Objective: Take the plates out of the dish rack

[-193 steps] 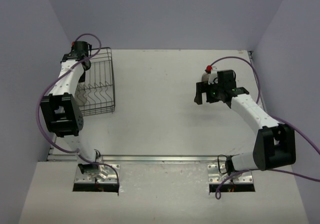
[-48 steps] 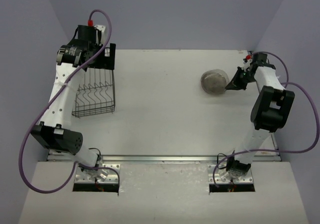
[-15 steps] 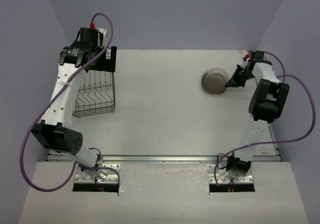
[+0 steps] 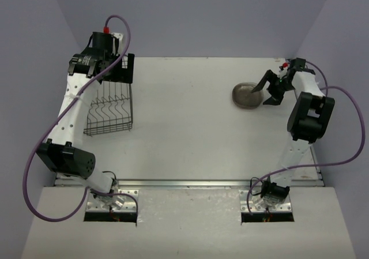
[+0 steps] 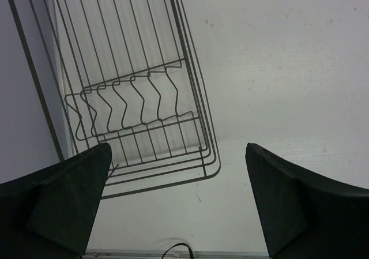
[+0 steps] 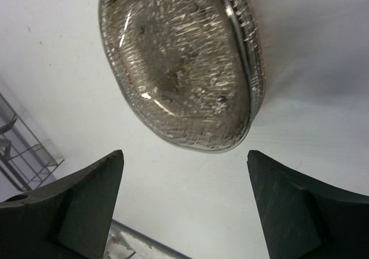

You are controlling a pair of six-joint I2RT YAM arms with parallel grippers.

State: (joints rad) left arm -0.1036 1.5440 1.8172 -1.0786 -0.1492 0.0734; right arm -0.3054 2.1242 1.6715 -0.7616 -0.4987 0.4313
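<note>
The plates (image 4: 247,95) lie stacked flat on the table at the far right, a see-through one on top of grey-brown (image 6: 179,68). My right gripper (image 4: 266,92) stands open just right of the stack, a finger on each side of its edge line and touching nothing (image 6: 184,155). The black wire dish rack (image 4: 109,106) stands at the far left, and only its wavy dividers show inside (image 5: 127,97). My left gripper (image 4: 112,70) hangs open above the rack's far end, holding nothing (image 5: 177,149).
Purple-grey walls close in on the left, back and right. The table's right edge (image 4: 300,97) runs close behind my right wrist. A metal rail (image 4: 184,183) crosses the near edge. Purple cables loop off both arms. The rack (image 6: 20,155) shows far off in the right wrist view.
My right gripper has opened and let go of the plate, which now rests flat on the stack. The left arm has stayed still over the last half second.
</note>
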